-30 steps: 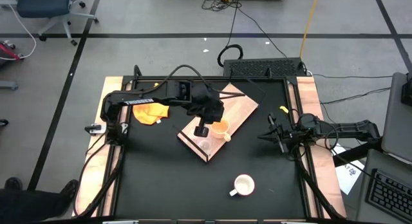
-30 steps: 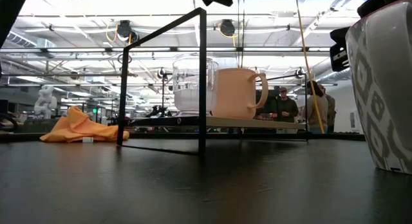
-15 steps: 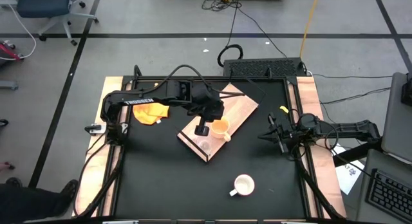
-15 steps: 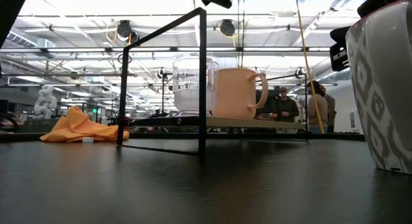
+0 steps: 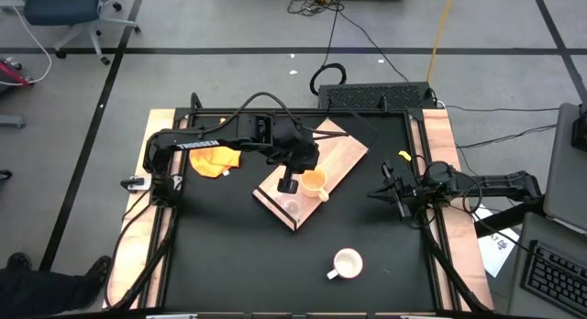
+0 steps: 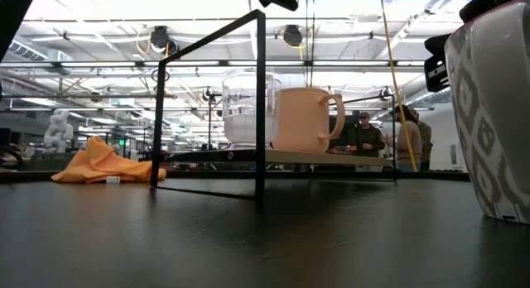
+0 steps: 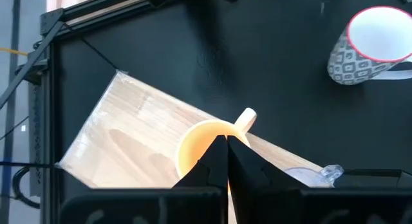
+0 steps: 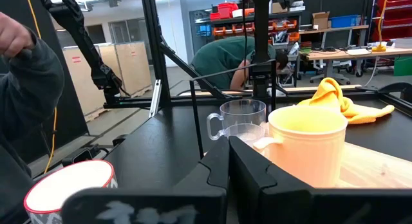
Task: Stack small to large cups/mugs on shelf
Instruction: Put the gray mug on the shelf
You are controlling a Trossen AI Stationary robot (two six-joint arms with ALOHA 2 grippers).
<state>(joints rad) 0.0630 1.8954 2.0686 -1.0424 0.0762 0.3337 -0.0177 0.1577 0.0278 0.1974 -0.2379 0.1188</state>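
Observation:
The shelf [image 5: 335, 154] is a light wood board lying slantwise at the table's middle. A yellow-orange mug [image 5: 314, 181] stands upright on it, its handle toward the near right. The clear glass cup [image 5: 292, 207] stands beside it, closer to the board's near end. The white mug [image 5: 347, 262] stands on the black tabletop, near the front edge. My left gripper [image 7: 226, 150] is shut and hangs well above the yellow-orange mug's rim [image 7: 203, 130], touching nothing; the low view shows it high over both cups. My right gripper [image 8: 228, 161] rests shut at the table's right edge, pointing level toward the shelf.
A crumpled yellow cloth [image 5: 216, 160] lies on the table's far left. Black frame rails [image 5: 415, 145] run round the tabletop. A person's sleeve [image 8: 26, 89] shows close by in the right wrist view, and people stand in the room beyond the table [image 6: 364, 135].

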